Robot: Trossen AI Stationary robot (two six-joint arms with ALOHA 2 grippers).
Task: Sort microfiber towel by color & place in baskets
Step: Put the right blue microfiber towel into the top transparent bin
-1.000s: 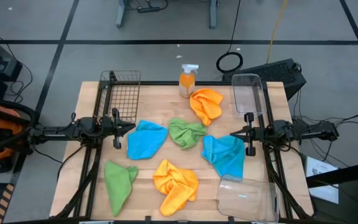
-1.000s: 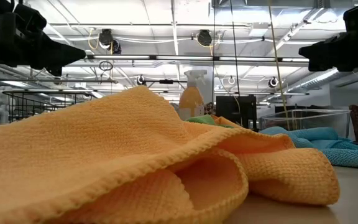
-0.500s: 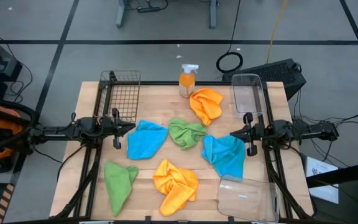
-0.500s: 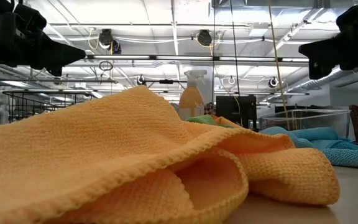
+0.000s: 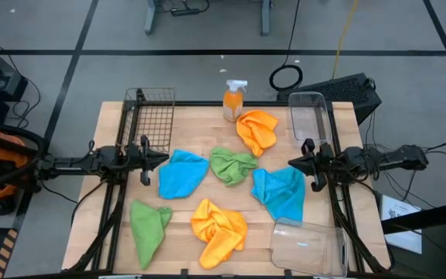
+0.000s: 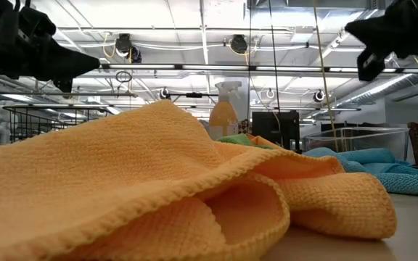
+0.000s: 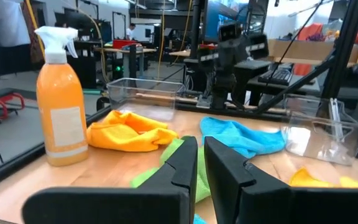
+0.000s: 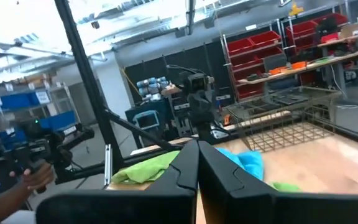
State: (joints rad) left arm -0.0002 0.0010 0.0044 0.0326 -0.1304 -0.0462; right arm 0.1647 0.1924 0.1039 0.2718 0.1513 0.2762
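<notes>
Six towels lie loose on the wooden bench, none in a basket. Seen from above, the blue towels sit at centre-left and centre-right, one green towel between them and another at seven o'clock, one orange towel at six o'clock and another at one o'clock, just beside an orange spray bottle at twelve. The black wire basket stands at eleven o'clock, one clear basket at two o'clock, the other at five o'clock. The left tool hangs at nine o'clock, near the left blue towel, its fingers nearly together and holding nothing. The right tool hangs at three o'clock, by the right blue towel's edge, its fingers pressed together, also holding nothing. From bench level, the near orange towel fills the foreground.
</notes>
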